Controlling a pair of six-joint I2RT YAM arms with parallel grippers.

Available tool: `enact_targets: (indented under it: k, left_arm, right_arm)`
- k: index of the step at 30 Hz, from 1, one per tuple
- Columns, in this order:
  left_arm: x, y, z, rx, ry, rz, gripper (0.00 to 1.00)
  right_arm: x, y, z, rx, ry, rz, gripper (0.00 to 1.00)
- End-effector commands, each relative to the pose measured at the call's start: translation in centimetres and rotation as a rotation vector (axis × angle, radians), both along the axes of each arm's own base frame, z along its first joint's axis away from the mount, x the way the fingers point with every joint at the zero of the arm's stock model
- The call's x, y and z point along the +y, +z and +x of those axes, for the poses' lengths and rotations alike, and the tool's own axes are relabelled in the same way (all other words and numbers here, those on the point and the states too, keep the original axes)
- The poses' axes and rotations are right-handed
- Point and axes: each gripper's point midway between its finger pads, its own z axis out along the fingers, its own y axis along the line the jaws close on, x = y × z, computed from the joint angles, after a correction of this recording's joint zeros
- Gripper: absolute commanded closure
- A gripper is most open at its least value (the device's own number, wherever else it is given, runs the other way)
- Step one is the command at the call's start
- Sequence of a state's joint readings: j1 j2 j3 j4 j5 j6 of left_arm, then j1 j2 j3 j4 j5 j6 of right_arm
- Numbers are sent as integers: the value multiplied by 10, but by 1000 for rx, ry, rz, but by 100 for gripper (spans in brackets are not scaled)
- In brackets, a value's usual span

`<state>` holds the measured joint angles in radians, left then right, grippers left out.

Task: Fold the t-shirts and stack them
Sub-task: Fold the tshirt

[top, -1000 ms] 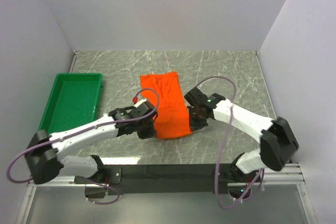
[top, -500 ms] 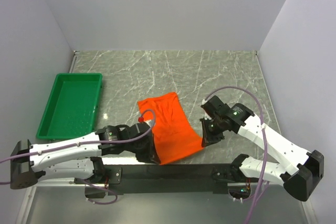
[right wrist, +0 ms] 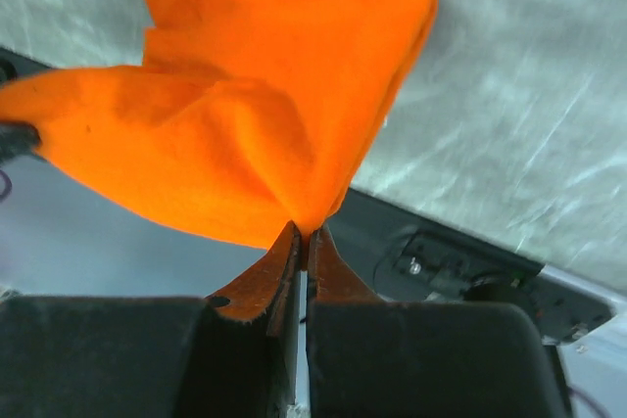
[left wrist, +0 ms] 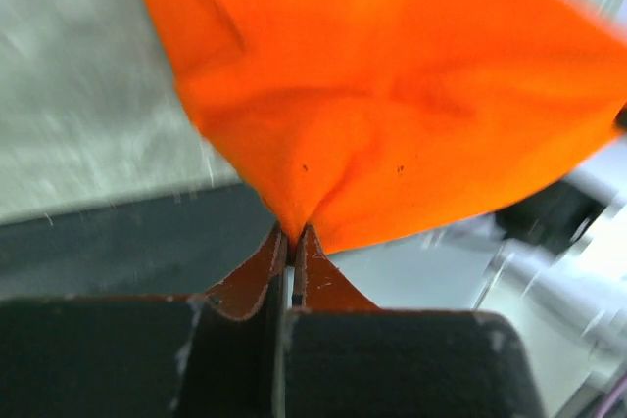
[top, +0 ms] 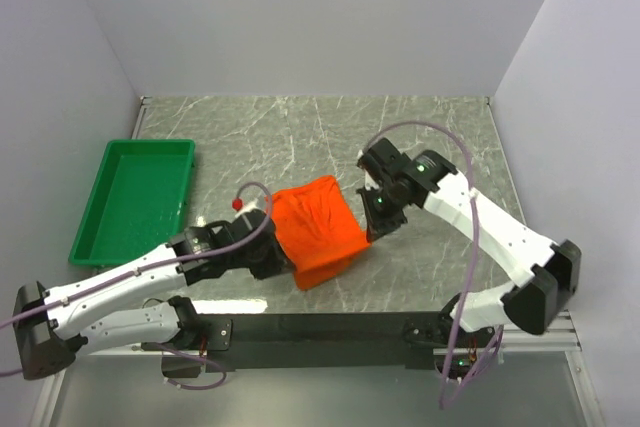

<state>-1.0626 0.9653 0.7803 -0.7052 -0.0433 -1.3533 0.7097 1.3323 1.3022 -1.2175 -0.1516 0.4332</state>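
The orange t-shirt [top: 316, 230] hangs bunched between my two grippers above the middle of the marble table [top: 330, 137], its far part resting on the table. My left gripper [top: 283, 259] is shut on its near-left corner; in the left wrist view the cloth [left wrist: 392, 115] is pinched at the fingertips of that gripper [left wrist: 293, 232]. On the shirt's right edge my right gripper [top: 372, 215] is shut; the right wrist view shows the cloth [right wrist: 265, 115] pinched at the tips of that gripper [right wrist: 305, 234].
A green tray [top: 105, 209] stands at the table's left side. White walls close the back and sides. The black base rail [top: 320, 329] runs along the near edge.
Both grippers have carried the shirt's near edge back toward the near rail, then lifted it up and toward the far side, so the flat shirt now bunches over itself.
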Motion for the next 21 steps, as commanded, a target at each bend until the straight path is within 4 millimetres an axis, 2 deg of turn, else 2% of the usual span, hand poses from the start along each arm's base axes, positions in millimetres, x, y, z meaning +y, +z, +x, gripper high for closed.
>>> enact_targets:
  k: [1,2,3,7,14,21]
  left_arm:
    - [19,8,40,-103,123,11,99]
    - [23,10,54,-119,163,0,99]
    - [26,8,60,-135,164,10,99]
    - [33,12,90,-189,202,28,99]
    - [43,14,124,-235,227,91,99]
    - [50,10,152,-255,253,85,99]
  right_arm:
    - [9,10,31,-78,52,-24,100]
    - [15,16,38,-96,60,-15,100]
    - [17,10,46,-84,68,-37,100]
    - [26,14,73,-115,82,-61,100]
    - [42,17,110,-139,87,-56,100]
    - [46,11,139,-137,69,-23,100]
